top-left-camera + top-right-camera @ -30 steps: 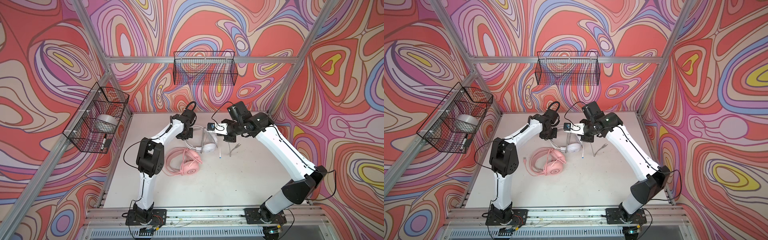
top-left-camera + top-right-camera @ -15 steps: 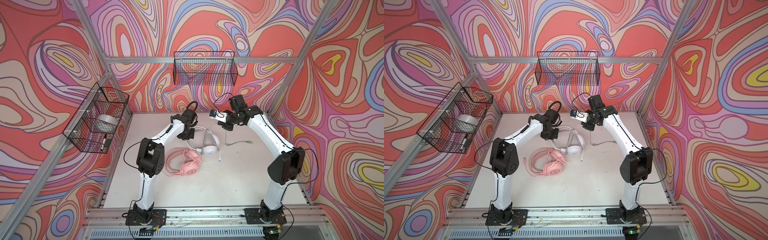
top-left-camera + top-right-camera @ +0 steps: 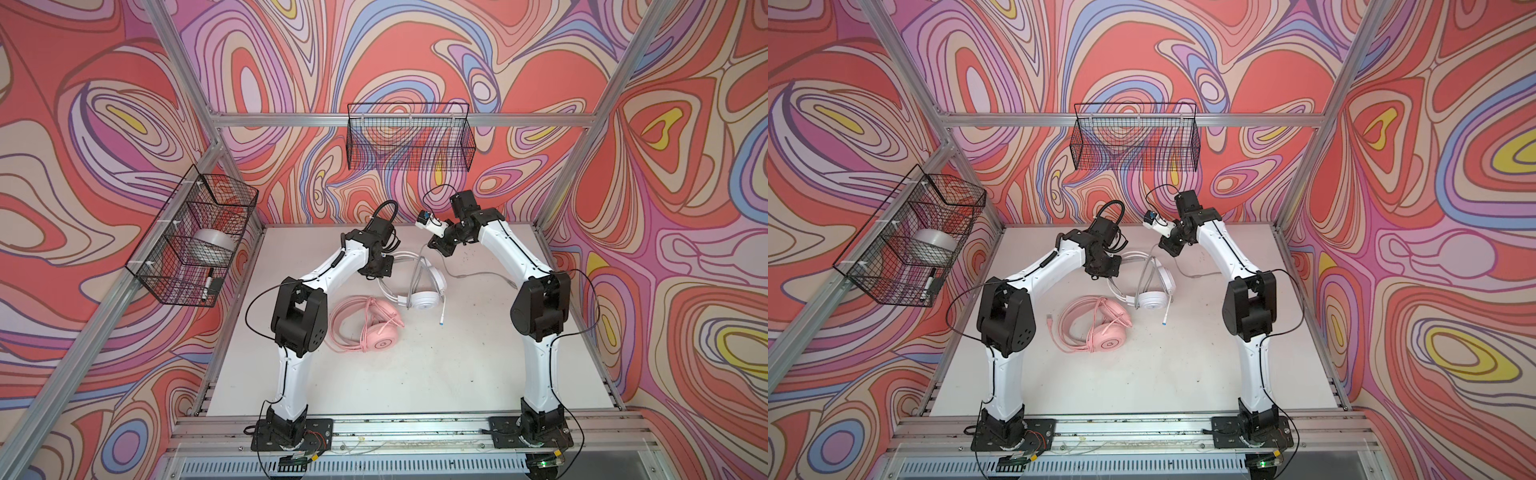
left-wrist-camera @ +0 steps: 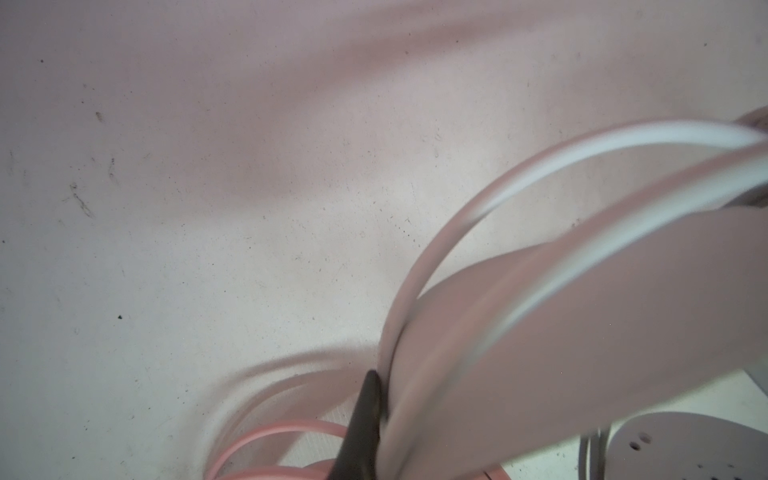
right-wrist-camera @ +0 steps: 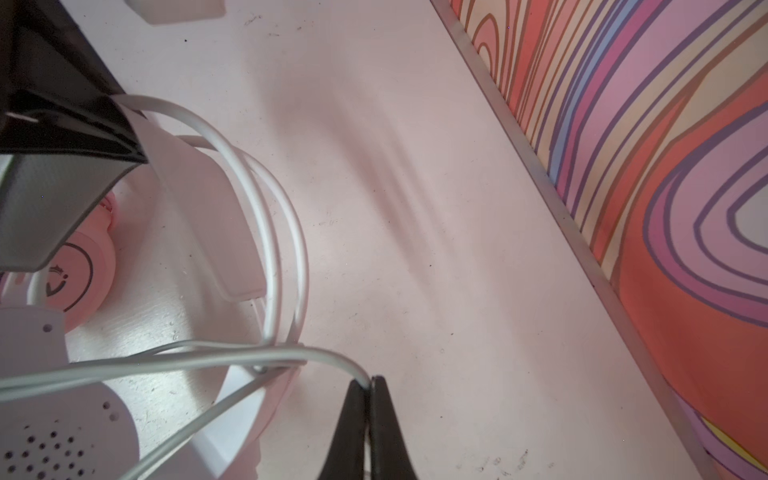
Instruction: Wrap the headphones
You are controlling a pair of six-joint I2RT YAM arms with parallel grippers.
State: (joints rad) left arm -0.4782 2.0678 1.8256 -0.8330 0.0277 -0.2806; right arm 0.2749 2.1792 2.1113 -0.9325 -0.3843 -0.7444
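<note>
Right gripper hauled back, cable drawn up!
The right gripper has been carried away from the white headset toward the back wall. The right arm is folded upright, and the grey-white cable hangs in a loose curve, its slack dragged rightward across the table.

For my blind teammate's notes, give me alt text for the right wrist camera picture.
The right gripper is shut on the grey-white cable above the table. The cable runs back to the white headset, with the pink headset's earcup beyond and a swirl-patterned wall along the table edge.
</note>
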